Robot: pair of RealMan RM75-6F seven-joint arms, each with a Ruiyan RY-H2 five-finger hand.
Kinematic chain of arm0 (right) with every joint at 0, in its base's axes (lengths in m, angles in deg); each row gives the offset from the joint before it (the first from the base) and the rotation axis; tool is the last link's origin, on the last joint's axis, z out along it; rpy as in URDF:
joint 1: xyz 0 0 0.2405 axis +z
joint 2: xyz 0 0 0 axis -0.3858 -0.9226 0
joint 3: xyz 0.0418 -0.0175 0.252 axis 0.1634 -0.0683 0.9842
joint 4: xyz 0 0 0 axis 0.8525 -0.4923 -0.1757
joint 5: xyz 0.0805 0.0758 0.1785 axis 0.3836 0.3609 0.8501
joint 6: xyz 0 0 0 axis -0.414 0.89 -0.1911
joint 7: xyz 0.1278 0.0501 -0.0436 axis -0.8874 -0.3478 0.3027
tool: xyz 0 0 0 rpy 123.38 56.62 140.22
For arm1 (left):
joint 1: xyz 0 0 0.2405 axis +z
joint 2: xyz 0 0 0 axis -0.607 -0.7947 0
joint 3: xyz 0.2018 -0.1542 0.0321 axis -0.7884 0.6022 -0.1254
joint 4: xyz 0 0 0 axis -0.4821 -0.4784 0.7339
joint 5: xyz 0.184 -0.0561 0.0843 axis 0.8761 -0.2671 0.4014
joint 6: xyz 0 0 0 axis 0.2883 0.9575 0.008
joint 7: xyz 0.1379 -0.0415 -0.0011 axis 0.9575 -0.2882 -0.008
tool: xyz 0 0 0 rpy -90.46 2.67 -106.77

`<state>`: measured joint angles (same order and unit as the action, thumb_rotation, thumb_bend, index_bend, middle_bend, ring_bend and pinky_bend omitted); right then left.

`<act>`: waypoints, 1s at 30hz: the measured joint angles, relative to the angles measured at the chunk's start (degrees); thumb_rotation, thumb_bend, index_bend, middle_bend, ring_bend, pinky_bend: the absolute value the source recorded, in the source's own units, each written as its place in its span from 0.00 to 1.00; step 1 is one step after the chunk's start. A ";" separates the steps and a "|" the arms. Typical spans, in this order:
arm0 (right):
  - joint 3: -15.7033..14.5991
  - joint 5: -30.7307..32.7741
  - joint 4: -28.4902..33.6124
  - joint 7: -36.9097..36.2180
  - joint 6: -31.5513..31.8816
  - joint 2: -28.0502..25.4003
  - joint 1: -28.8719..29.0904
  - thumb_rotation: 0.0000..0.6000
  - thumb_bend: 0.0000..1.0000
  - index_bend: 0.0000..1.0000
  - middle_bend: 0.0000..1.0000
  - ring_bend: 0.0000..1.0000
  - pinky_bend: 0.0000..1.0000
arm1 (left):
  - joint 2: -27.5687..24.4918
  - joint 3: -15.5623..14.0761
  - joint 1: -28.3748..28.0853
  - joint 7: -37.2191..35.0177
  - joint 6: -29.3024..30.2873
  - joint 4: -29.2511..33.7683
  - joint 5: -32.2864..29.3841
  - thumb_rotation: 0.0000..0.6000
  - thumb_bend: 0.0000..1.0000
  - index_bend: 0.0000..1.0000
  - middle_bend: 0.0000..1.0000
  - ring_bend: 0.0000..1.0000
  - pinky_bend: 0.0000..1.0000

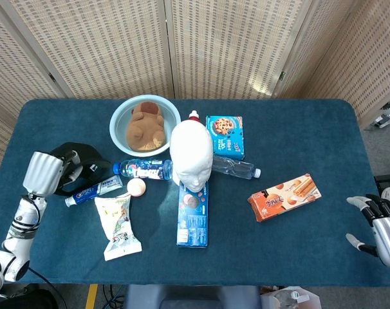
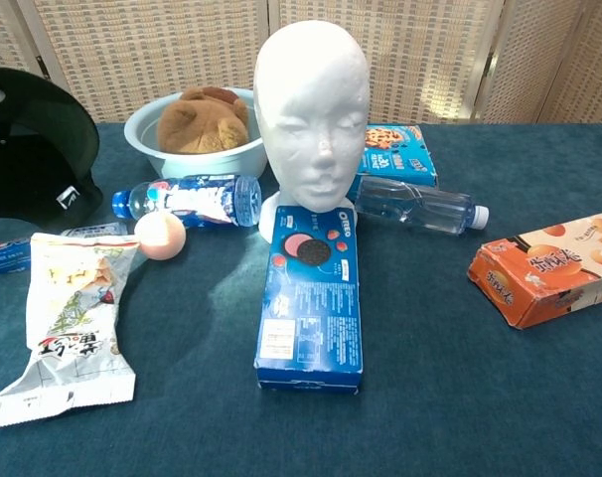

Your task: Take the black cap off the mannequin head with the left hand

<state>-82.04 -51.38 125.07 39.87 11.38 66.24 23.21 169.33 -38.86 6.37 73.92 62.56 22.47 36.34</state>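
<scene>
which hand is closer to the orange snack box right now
The right hand. It sits off the table's near right corner, a short way right of the orange snack box. The left hand is at the far left edge, holding the black cap.
</scene>
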 measured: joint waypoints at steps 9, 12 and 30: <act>0.03 0.05 0.05 0.17 0.04 0.08 -0.06 1.00 0.11 0.28 0.27 0.16 0.24 | 3.04 -4.40 1.53 -1.64 -3.68 -7.68 0.77 1.00 0.38 0.61 1.00 1.00 1.00; 0.00 0.08 -0.05 0.12 0.05 0.11 -0.12 1.00 0.11 0.28 0.27 0.16 0.24 | 2.66 -5.01 1.96 -0.94 -5.40 -7.29 0.50 1.00 0.38 0.59 1.00 1.00 1.00; 0.14 0.73 -1.12 -0.58 -0.82 0.85 0.22 1.00 0.11 0.28 0.27 0.16 0.24 | -11.31 -5.72 3.21 31.86 -25.50 26.40 -15.56 1.00 0.24 0.05 0.81 0.90 1.00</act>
<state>-81.90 -50.65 123.96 39.30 10.55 67.08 23.43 158.01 -44.58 9.57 105.78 37.06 48.87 20.78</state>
